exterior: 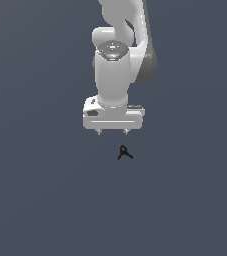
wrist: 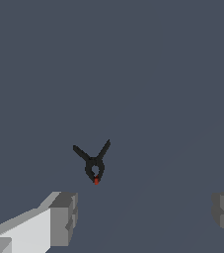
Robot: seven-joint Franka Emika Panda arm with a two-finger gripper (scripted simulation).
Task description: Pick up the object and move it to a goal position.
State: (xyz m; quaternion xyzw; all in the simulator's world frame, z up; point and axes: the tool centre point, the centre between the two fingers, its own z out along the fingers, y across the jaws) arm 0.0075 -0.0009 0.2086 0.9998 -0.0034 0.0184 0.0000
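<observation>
One tiny object, black with splayed legs and a red spot, sits just below frame centre in the exterior view, under the gripper and slightly toward its right fingertip. Fingers spread wide, nothing held. Risk: object is off-centre between the jaws, so one finger could land on it or knock it aside; thin legs may slip on closing. Floor bare all round, no edges visible, plenty of room.

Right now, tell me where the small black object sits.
In the exterior view the black object lies on the grey floor, just below the open gripper, slightly toward that view's right, untouched.
</observation>
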